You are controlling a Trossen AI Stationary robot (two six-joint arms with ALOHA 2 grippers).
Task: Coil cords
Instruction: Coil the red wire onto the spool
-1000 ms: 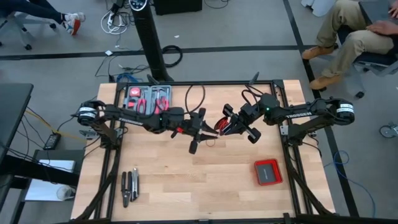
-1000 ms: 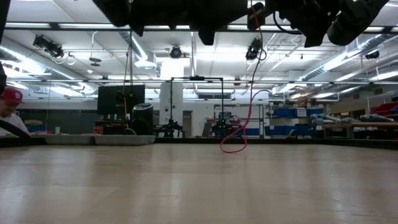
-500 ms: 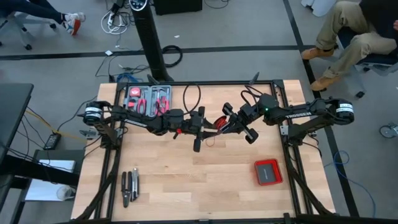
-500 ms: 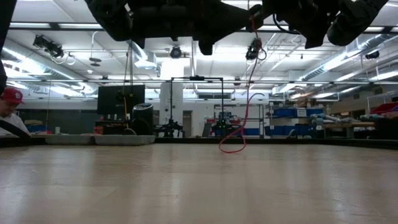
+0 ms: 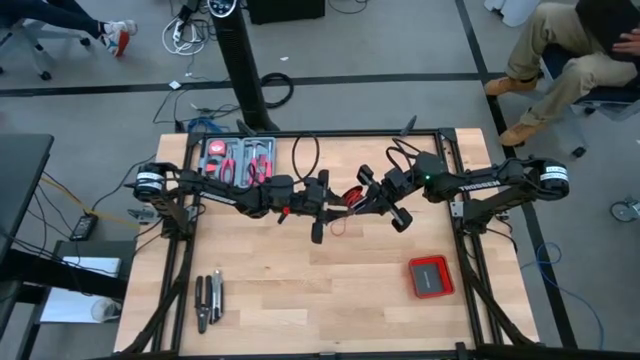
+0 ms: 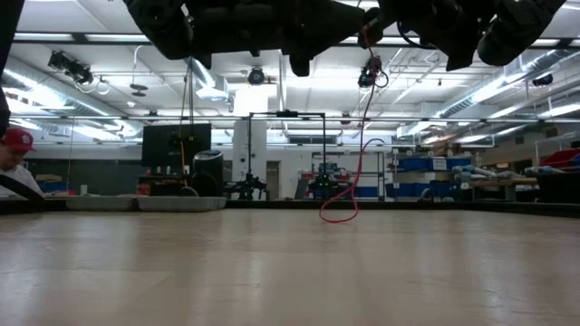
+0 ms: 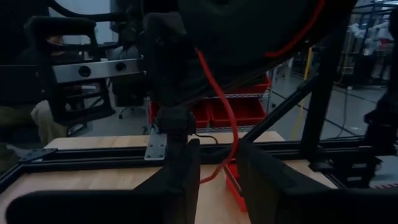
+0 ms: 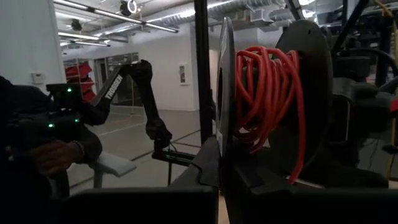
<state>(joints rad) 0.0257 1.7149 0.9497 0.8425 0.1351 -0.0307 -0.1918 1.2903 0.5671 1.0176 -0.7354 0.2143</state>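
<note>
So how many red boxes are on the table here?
1: the flat red box lies on the table toward the right arm's side, near the front edge. Nothing seems to hide another.

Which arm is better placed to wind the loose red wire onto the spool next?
Probably left: the left gripper has the red wire between its open fingers, while the right gripper is shut on the spool.

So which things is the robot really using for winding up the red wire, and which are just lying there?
In use:
- red wire, hanging down to the table
- black spool with red coils, held in the right gripper
- left gripper, beside the spool

Just lying about:
- red box
- tool case
- pliers
</note>
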